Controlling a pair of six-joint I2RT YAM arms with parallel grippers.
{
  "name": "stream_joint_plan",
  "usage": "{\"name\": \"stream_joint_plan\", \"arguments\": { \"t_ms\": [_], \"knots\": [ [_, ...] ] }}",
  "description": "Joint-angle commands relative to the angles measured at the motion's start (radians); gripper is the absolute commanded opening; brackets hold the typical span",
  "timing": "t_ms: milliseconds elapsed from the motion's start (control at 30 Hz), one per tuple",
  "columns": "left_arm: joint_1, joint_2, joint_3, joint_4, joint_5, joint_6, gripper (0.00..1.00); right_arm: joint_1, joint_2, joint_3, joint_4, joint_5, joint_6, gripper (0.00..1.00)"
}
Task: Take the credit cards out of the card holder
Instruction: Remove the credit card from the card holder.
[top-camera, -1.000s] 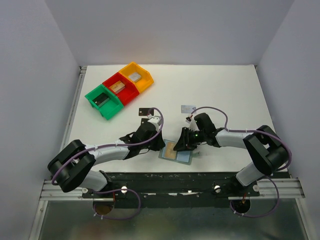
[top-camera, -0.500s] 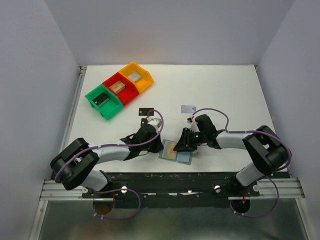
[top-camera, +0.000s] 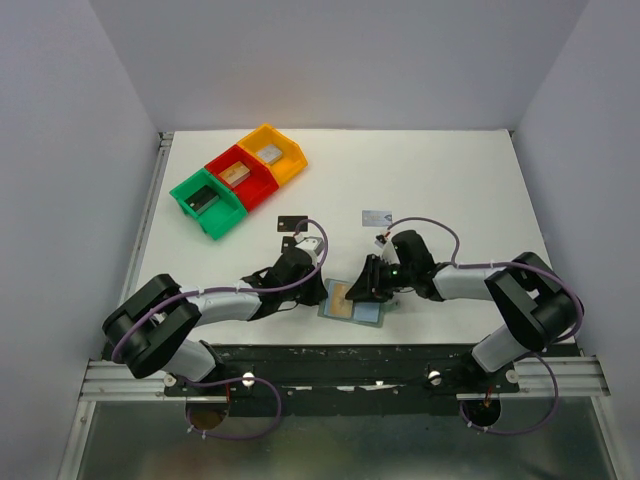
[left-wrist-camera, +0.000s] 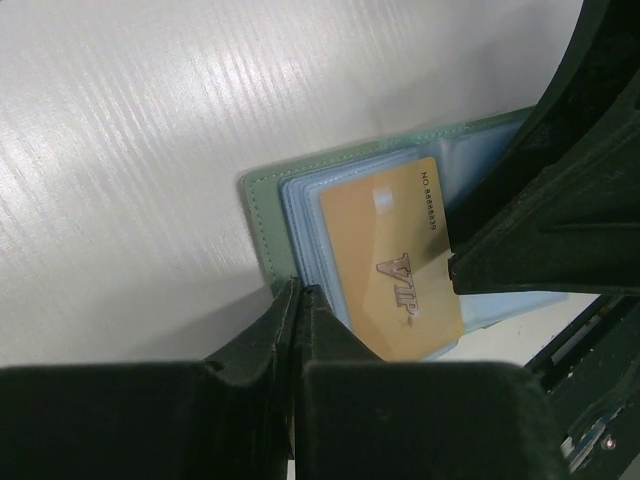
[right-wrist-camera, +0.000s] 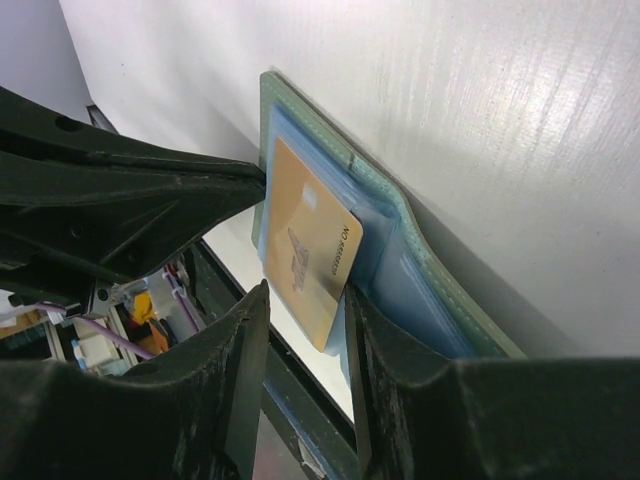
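The card holder (top-camera: 366, 313) lies open near the table's front edge; its green rim (left-wrist-camera: 262, 215) and pale blue sleeves (right-wrist-camera: 400, 220) show in both wrist views. A gold-tan credit card (top-camera: 341, 300) sticks partly out of a sleeve (left-wrist-camera: 395, 260) (right-wrist-camera: 305, 250). My left gripper (left-wrist-camera: 298, 290) is shut, its tips pressed on the holder's left edge (top-camera: 318, 290). My right gripper (right-wrist-camera: 306, 292) is open, its fingers straddling the gold card's free end (top-camera: 366, 290). A black card (top-camera: 291, 223) and a silvery card (top-camera: 376, 217) lie loose on the table behind the arms.
Green (top-camera: 208, 202), red (top-camera: 240, 177) and yellow (top-camera: 272, 153) bins holding cards stand at the back left. The table's front edge and a black rail (top-camera: 350, 355) run just below the holder. The two grippers are very close together.
Both grippers have shifted only slightly around the holder. The gold card stays in its sleeve.
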Motion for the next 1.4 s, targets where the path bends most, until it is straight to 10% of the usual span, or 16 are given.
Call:
{"name": "stream_joint_plan", "arguments": {
  "t_ms": [0, 1367],
  "knots": [
    [0.000, 0.017, -0.013, 0.019, 0.031, 0.002, 0.07, 0.005, -0.025, -0.007, 0.072, -0.026, 0.021, 0.44],
    [-0.004, 0.063, -0.023, 0.077, 0.080, -0.007, 0.04, 0.005, 0.167, -0.041, 0.474, -0.156, 0.168, 0.42]
  ]
}}
